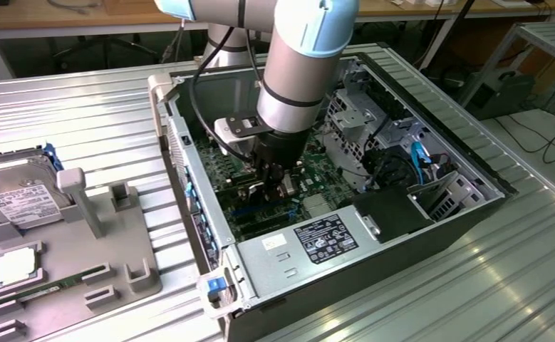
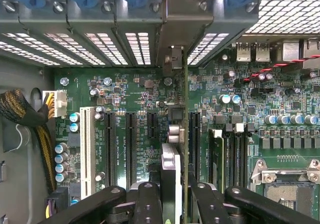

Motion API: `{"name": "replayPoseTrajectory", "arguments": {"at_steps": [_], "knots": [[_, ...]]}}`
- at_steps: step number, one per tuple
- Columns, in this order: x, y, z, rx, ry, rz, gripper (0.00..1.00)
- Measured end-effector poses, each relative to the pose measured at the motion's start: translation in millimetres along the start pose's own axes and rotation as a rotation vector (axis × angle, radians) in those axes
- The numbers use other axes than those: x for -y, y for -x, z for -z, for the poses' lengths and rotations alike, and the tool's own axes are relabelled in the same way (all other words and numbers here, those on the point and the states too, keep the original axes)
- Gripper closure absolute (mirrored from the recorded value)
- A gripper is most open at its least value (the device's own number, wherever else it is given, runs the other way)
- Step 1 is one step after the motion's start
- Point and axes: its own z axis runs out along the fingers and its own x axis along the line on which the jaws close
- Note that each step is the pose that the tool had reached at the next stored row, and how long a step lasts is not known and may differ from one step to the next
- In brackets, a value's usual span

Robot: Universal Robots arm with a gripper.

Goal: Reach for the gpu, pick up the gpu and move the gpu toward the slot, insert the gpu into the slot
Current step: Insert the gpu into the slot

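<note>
I am deep inside the open computer case [image 1: 467, 187], at the middle of the exterior view, with my claw [image 1: 275, 187] low over the green motherboard [image 2: 135, 91]. The claw is closed part-way, clamped on the card [image 2: 185, 134], which I hold edge-on: in the wrist view it runs as a thin vertical line up the centre of the frame, its metal bracket [image 2: 186, 21] reaching the perforated back wall at the top. My two black fingers [image 2: 147, 204] sit at the bottom centre of that frame, one on each side of the card.

I judge this to be the insertion step; the pick-up and the carry are done. The card stands over the row of long connectors in the middle of the board, so what it calls for, I think, is a straight push down with the card kept upright and its bracket lined up with the gap in the back wall.

The slot itself I cannot pick out: the card's edge and my fingers cover the strip beneath it, and whether the card has already seated is hard to tell. In the exterior view my arm [image 1: 301, 64] hides most of the card. A hard drive [image 1: 21, 196] lies on the tabletop [image 1: 87, 114] at the left of that frame.
</note>
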Motion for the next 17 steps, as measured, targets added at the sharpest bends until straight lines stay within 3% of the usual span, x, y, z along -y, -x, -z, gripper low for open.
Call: {"name": "replayPoseTrajectory", "arguments": {"at_steps": [8,17], "knots": [[-2.7,-0.2,-7.6,-0.0008,0.0001,0.002,0.72],[-2.7,-0.1,-7.9,-0.0003,-0.0003,0.002,0.72]]}}
